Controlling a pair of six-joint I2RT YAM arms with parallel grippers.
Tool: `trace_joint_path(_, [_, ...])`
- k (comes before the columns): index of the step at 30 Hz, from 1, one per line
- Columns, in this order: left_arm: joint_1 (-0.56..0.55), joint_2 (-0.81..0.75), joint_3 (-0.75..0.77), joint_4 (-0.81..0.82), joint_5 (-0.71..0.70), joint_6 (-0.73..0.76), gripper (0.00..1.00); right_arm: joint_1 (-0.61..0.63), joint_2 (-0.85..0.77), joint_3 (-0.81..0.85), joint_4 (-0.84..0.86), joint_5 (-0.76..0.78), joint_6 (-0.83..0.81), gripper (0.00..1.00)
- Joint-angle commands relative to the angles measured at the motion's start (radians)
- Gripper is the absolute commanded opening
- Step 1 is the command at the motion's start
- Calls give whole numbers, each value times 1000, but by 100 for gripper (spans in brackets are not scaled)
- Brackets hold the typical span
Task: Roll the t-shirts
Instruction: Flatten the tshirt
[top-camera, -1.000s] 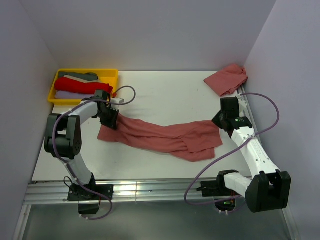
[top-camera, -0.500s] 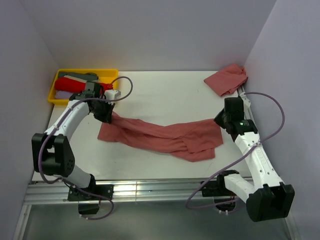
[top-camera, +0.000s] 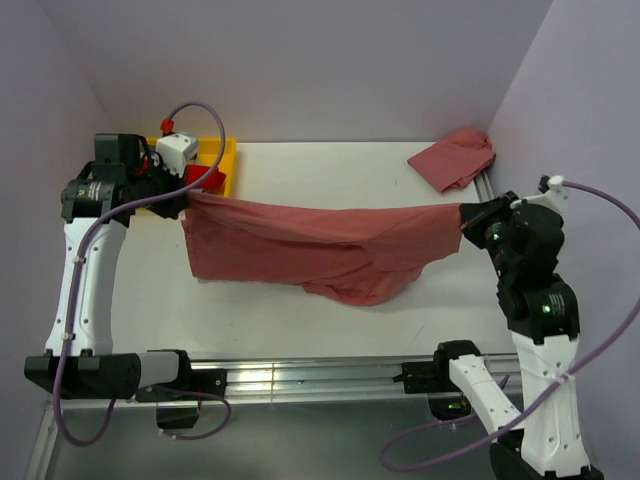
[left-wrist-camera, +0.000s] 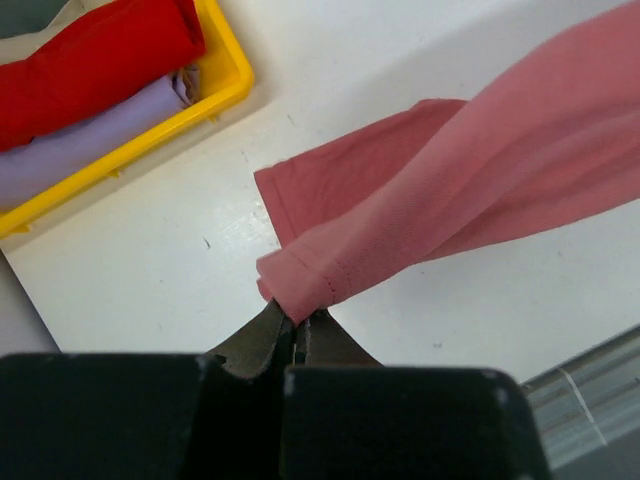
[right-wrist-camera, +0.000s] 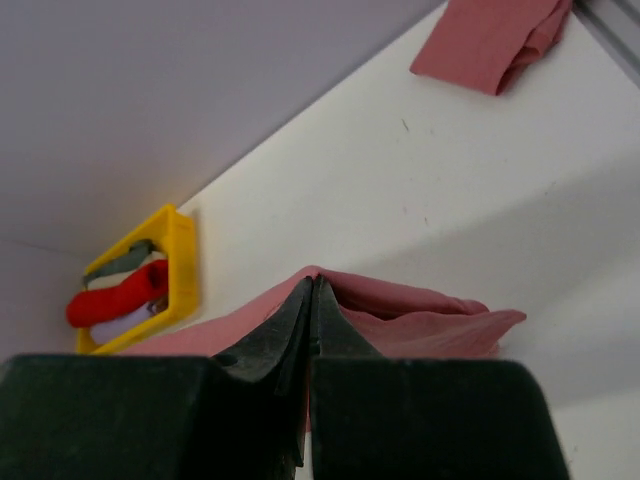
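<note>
T-shirt hangs stretched across mid-frame over the counter, left claw clamped on its left end, right claw clamped on its right; second t-shirt crumpled upper right.

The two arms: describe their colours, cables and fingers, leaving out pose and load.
Left arm and right arm are alike: white links, black joint housings with small green lights. A lilac cable loops along each. The left gripper and right gripper have dark fingers tapering to thin tips. A white camera box sits on the left wrist.
</note>
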Motion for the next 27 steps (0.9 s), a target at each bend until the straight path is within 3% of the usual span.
trace_joint_path(1, [2,-35,71,-125,51,20,0,-11,-19,122,-70,13,-16,0])
trace_joint_path(5, [4,-28,29,-148,40,73,0,-11,7,156,-110,27,-28,0])
trace_joint_path(11, [4,46,-134,-202,137,190,0,-11,21,51,-80,28,-27,0])
trace_joint_path(15, [4,158,-250,-159,146,225,0,-9,70,-63,-12,28,-27,0])
trace_joint_path(23, [4,413,-301,-52,201,201,0,-11,179,-276,120,42,-30,0])
trace_joint_path(27, [4,457,-356,-3,209,195,6,-14,220,-333,169,38,-33,0])
